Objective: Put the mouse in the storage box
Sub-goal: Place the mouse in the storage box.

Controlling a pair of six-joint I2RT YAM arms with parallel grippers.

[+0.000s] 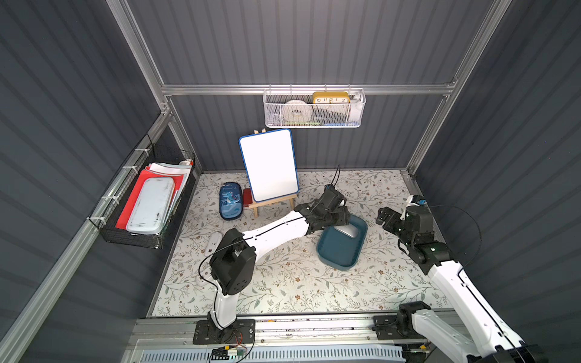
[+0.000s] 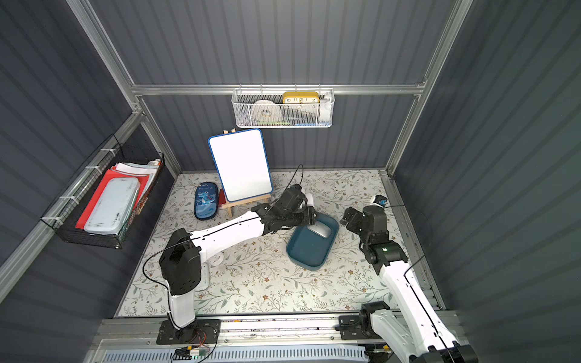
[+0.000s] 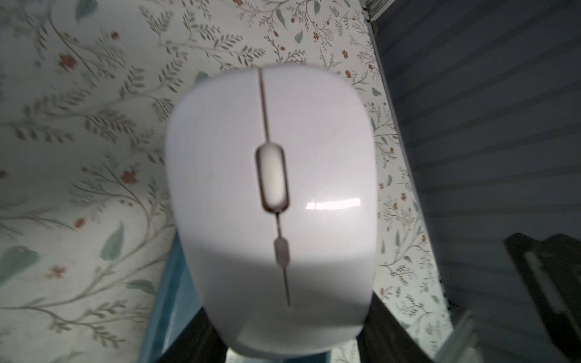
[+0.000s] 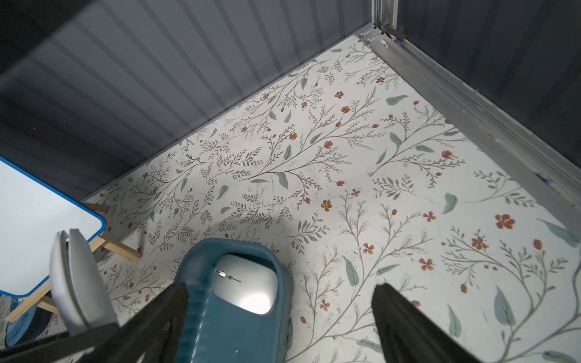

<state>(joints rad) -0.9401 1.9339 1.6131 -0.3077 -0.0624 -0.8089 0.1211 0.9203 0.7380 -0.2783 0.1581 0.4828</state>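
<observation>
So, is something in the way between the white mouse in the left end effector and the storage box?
Partly. A silver mouse already lies in the far end of the storage box, near the held white mouse. Its near part is bare.

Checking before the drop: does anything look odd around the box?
Yes: a silver mouse already lies in the far end of the storage box, while the left gripper holds a second, white mouse close by.
</observation>
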